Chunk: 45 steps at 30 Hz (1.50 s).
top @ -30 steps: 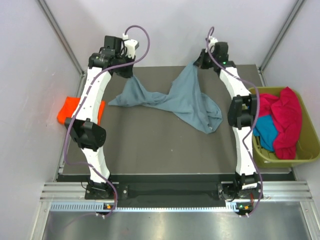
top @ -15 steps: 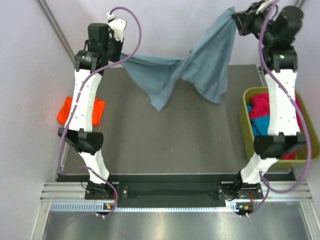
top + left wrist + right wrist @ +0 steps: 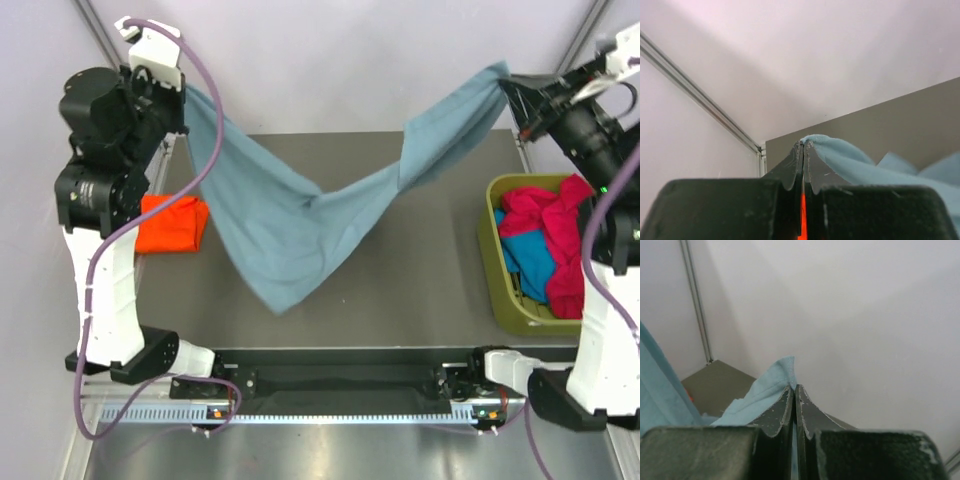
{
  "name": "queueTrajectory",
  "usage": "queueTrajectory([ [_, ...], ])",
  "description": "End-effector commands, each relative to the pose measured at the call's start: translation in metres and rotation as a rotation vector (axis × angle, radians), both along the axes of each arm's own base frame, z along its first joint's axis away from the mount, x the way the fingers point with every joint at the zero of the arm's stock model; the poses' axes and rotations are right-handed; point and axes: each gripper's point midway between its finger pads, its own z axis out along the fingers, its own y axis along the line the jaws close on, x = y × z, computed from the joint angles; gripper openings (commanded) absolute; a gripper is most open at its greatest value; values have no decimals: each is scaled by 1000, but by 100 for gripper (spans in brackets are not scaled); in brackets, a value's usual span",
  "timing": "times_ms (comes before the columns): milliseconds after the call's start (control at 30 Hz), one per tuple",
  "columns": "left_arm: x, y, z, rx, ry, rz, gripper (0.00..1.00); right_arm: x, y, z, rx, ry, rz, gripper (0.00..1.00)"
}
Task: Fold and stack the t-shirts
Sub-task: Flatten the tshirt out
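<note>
The grey-blue t-shirt [image 3: 300, 215] hangs stretched above the table [image 3: 420, 290], sagging towards its near left part. The left gripper [image 3: 803, 146] is clamped on one corner of it over the far left corner, and the right gripper [image 3: 794, 388] pinches another over the far right corner. An orange-red t-shirt [image 3: 172, 222] lies at the left edge. Crimson-pink [image 3: 560, 225] and teal [image 3: 530, 265] t-shirts fill the olive bin [image 3: 520, 318] at the right edge.

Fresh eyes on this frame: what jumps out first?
The grey-blue t-shirt hangs like a hammock above the table, one end pinched in the shut left gripper, the other in the shut right gripper. An orange-red t-shirt lies at the table's left edge. A crimson-pink t-shirt and a teal t-shirt sit in the olive bin on the right.
</note>
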Motion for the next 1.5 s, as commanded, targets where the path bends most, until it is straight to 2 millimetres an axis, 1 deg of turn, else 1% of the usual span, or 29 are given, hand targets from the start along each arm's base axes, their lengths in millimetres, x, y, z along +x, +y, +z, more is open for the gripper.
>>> queueTrajectory([
  [0, -14, 1, 6, -24, -6, -12, 0, -31, 3, -18, -61, 46, 25, 0],
  [67, -26, 0, -5, -31, 25, -24, 0, -39, 8, -42, -73, 121, 61, 0],
  [200, -40, -7, -39, -63, 125, -64, 0, -61, 32, -124, -92, 410, 255, 0],
  [233, -43, -10, -49, -66, 153, -81, 0, -59, 36, -156, -77, 511, 290, 0],
  [267, -43, -14, -55, -74, 174, -98, 0, -66, 40, -167, -60, 541, 316, 0],
  [333, -36, -22, -75, -76, 237, -129, 0, -59, 39, -201, -6, 643, 298, 0],
  [433, -5, -38, -100, -90, 310, -179, 0, -25, 31, -210, -6, 615, 226, 0],
  [467, 6, -43, -110, -87, 333, -193, 0, 3, 26, -216, -10, 629, 189, 0],
  [600, 72, -60, -158, -64, 414, -217, 0, 90, 3, -213, -16, 604, 75, 0],
  [633, 97, -64, -172, -62, 439, -211, 0, 106, -3, -190, -4, 553, 58, 0],
  [667, 109, -65, -171, -68, 428, -204, 0, 140, -12, -205, 14, 597, 41, 0],
  [700, 132, -69, -161, -81, 397, -199, 0, 152, -15, -162, 29, 504, 41, 0],
  [767, 146, -70, -140, -98, 343, -184, 0, 190, -24, -157, 48, 496, 27, 0],
  [800, 148, -70, -108, -118, 262, -182, 0, 196, -25, -138, 59, 453, 22, 0],
  [833, 150, -70, -100, -120, 235, -180, 0, 195, -26, -105, 58, 370, 19, 0],
  [867, 148, -70, -90, -116, 201, -177, 0, 198, -26, -98, 58, 350, 21, 0],
  [933, 136, -68, -73, -107, 157, -186, 0, 189, -23, -86, 67, 331, 36, 0],
  [967, 130, -71, -72, -104, 157, -204, 0, 171, -18, -76, 67, 315, 62, 0],
  [1000, 118, -70, -70, -98, 157, -216, 0, 169, -15, -99, 84, 385, 82, 0],
  [1033, 112, -70, -71, -100, 161, -224, 0, 143, -8, -90, 78, 368, 113, 0],
  [1067, 103, -73, -70, -104, 162, -252, 0, 130, 0, -100, 74, 399, 153, 0],
  [1100, 89, -74, -69, -116, 165, -265, 0, 124, 3, -131, 70, 472, 168, 0],
  [1133, 82, -74, -69, -122, 170, -273, 0, 98, 10, -125, 51, 452, 186, 0],
  [1200, 63, -78, -70, -137, 190, -310, 0, 74, 18, -168, 38, 578, 229, 0],
  [1233, 57, -78, -78, -140, 225, -317, 0, 52, 25, -170, 21, 581, 254, 0],
  [1300, 46, -79, -93, -142, 276, -332, 0, 29, 32, -216, 23, 718, 291, 0],
  [1367, 40, -80, -110, -142, 331, -338, 0, 3, 38, -233, 29, 754, 314, 0],
  [1400, 37, -81, -120, -150, 365, -340, 0, -7, 47, -262, 32, 833, 351, 0],
  [1467, 28, -86, -134, -165, 433, -370, 0, -29, 61, -283, 49, 919, 423, 4],
])
